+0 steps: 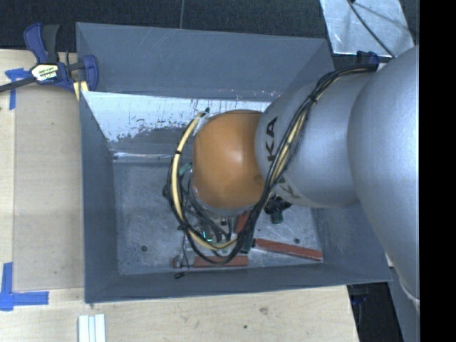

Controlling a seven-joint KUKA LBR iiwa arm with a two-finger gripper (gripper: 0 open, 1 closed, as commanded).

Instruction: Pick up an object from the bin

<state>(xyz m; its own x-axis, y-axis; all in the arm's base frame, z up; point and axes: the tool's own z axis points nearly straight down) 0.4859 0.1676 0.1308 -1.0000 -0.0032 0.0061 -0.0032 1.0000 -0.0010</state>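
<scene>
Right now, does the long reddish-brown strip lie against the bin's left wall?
No, the long reddish-brown strip lies on the floor at the lower right of the bin.

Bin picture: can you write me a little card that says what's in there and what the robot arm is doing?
bin: grey metal, slanted walls
arm: silver, reaching in from the right
wrist: round orange cover, low over the middle of the floor
cables: yellow and black loops under the cover
nearest things: reddish-brown flat strip on the floor by the near wall; shorter brown piece left of it
holding anything: cannot tell
</scene>
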